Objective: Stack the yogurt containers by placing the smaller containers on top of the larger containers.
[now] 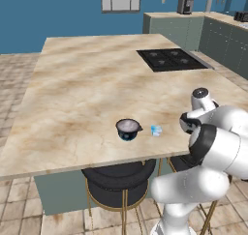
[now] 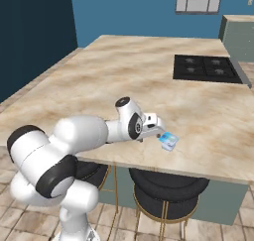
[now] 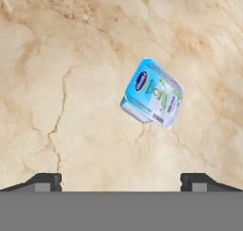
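Near the counter's (image 1: 72, 108) front edge, a tiny glossy pale-blue cup (image 3: 152, 93) with a printed white lid is seen lying just beside a squat dark cup (image 1: 128, 129) with a flared rim. Beige marble is veined throughout. Above, the gripper (image 3: 121, 180) is held wide, ungrasping.

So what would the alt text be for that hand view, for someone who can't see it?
A small pale-blue and white yogurt cup sits on a beige marble counter, seen from above. The two dark fingertips of the open end effector rise at the bottom edge, apart from the cup.
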